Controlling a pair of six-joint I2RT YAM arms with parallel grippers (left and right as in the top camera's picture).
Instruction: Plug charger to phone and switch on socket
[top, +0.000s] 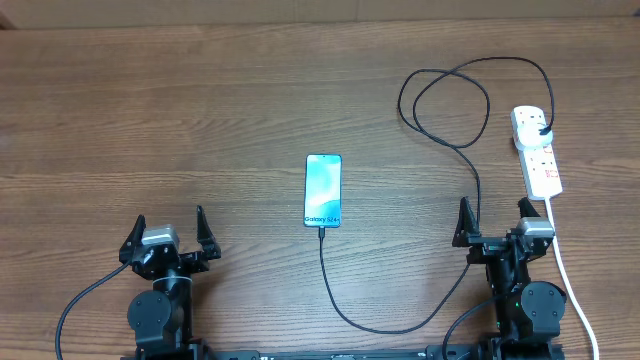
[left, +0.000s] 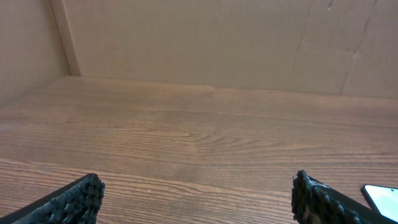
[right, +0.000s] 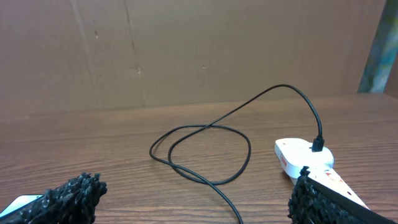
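Both arms are parked at the near table edge. The left gripper (top: 168, 225) and right gripper (top: 493, 215) are wide open, holding nothing and touching nothing.

The phone (top: 323, 190) lies face up mid-table with its screen lit. The charger cable (top: 322, 255) meets its bottom edge, so the connector looks seated. It loops right, past the right gripper, to the black plug (top: 543, 133) sitting in the white power strip (top: 540, 165) at far right.

The plug-in step looks done. The red switches are too small to read, so I can't tell whether the socket is on. That switch is likely all that's left, and the right arm is nearest.
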